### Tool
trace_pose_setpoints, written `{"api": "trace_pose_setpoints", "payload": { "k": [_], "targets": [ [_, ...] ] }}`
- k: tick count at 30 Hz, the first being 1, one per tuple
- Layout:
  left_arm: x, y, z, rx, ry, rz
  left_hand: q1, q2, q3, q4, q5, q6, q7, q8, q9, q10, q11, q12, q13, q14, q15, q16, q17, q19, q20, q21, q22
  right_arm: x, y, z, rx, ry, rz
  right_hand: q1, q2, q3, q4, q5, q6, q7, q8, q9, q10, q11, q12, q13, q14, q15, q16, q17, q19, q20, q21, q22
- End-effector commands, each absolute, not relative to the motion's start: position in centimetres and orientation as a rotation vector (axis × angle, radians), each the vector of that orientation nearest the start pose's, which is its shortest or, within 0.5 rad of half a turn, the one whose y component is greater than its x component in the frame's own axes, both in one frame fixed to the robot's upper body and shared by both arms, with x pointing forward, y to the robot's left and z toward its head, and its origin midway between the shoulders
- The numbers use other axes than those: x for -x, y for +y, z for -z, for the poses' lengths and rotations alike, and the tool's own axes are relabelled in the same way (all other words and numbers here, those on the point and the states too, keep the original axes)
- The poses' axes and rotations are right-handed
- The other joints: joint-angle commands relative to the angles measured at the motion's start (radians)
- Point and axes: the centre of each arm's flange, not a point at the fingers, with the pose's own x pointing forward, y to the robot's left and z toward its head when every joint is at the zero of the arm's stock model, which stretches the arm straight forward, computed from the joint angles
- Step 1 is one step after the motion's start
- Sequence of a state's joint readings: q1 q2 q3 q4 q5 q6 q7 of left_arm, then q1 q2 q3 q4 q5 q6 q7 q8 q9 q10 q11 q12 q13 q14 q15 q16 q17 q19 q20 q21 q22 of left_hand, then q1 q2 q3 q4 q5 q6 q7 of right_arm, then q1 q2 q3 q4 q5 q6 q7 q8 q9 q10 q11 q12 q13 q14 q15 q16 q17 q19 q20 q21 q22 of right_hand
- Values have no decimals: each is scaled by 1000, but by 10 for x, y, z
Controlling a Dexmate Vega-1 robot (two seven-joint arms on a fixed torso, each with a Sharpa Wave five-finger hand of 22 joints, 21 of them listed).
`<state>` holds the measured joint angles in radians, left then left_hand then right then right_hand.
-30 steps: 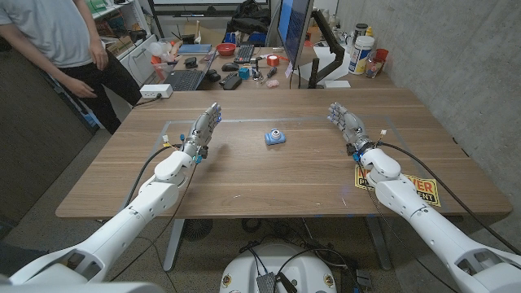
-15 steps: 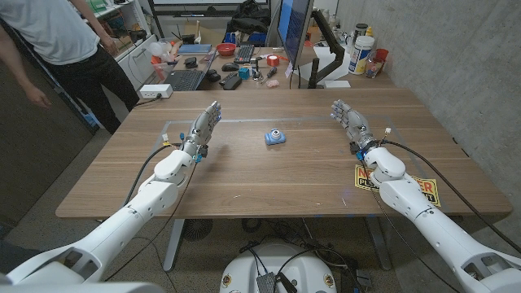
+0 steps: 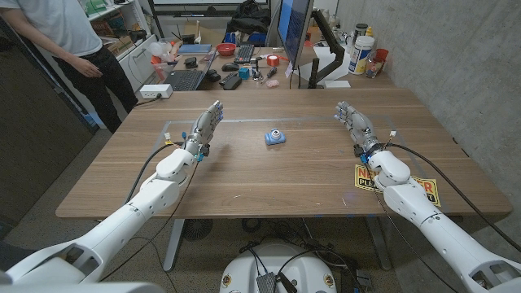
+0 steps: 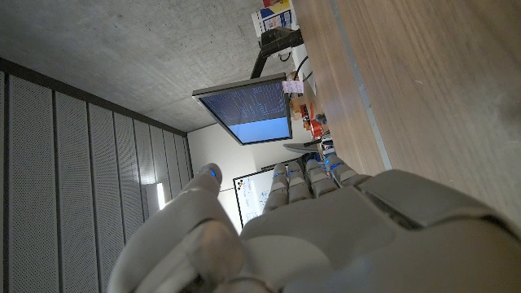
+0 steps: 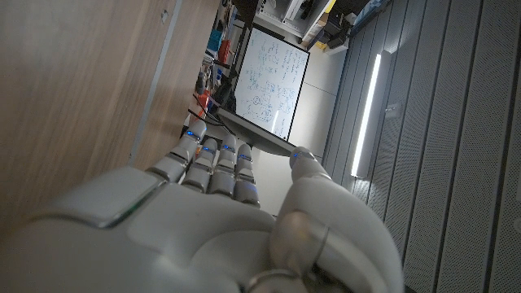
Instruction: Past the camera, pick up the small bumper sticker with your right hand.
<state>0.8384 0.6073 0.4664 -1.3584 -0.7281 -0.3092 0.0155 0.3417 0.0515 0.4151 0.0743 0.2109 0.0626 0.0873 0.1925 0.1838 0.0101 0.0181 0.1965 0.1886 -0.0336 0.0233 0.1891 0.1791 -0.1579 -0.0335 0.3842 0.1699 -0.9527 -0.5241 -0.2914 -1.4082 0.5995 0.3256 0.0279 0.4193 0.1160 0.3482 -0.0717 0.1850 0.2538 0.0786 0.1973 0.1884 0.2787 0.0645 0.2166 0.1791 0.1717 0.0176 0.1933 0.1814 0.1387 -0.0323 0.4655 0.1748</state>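
The sticker [image 3: 396, 182] lies flat on the worktop [image 3: 269, 175] behind the empty, spread right robot hand [image 3: 352, 122], under its forearm, so reaching forward misses it, and fingertips may slide off its thin edge.

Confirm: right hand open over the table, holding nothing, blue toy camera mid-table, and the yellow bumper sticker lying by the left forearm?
One thing is off. The yellow bumper sticker lies by the right forearm, partly under it, not the left; the head view shows it. The rest holds: the right hand is open with nothing in it, and the blue toy camera sits mid-table.
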Motion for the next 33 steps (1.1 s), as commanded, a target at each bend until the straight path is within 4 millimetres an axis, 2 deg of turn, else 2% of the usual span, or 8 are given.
{"api": "trace_pose_setpoints", "payload": {
  "k": [1, 18, 22, 33],
  "targets": [
    [-644, 284, 27, 10, -579, 233, 11, 5, 4, -4, 5, 2, 0, 5, 2, -1, 0, 6, 1, -9, -1, 4, 5, -6, -32, -5, 4, -620, -310, 44, 4, -663, -213, 12, -2, 6, -7, 4, 5, -8, 3, 4, 7, -2, 4, 6, 9, -3, 3, 1, 12, -4, -4, 1],
    [-643, 281, 25, -1, -576, 233, 12, 6, 4, -5, 4, 2, -1, 4, 2, -2, -6, 6, 1, -9, -2, 4, 5, -6, -30, -12, 4, -613, -325, 41, 74, -727, -234, 11, -22, -2, -19, 0, 8, -26, 3, 5, 22, -18, 7, 6, 31, -18, 6, -1, 40, -9, -5, 1],
    [-643, 281, 24, -1, -574, 228, 12, 7, 4, -5, 4, 2, -1, 4, 2, -2, -5, 6, 1, -9, -3, 4, 5, -7, -28, -14, 4, -610, -328, 41, 86, -736, -236, 13, -23, -1, -21, 0, 15, -31, 5, 5, 29, -23, 9, 6, 43, -32, 8, -1, 51, -12, -5, 1],
    [-642, 278, 26, -7, -564, 228, 12, 7, 3, -6, 4, 2, -1, 4, 2, -2, -4, 6, 1, -9, -3, 4, 5, -8, -27, -20, 5, -601, -338, 37, 129, -747, -241, 16, -23, 2, -27, -1, 23, -38, 7, 5, 40, -27, 12, 6, 55, -39, 9, -1, 62, -17, -7, 1]
  ]
}}
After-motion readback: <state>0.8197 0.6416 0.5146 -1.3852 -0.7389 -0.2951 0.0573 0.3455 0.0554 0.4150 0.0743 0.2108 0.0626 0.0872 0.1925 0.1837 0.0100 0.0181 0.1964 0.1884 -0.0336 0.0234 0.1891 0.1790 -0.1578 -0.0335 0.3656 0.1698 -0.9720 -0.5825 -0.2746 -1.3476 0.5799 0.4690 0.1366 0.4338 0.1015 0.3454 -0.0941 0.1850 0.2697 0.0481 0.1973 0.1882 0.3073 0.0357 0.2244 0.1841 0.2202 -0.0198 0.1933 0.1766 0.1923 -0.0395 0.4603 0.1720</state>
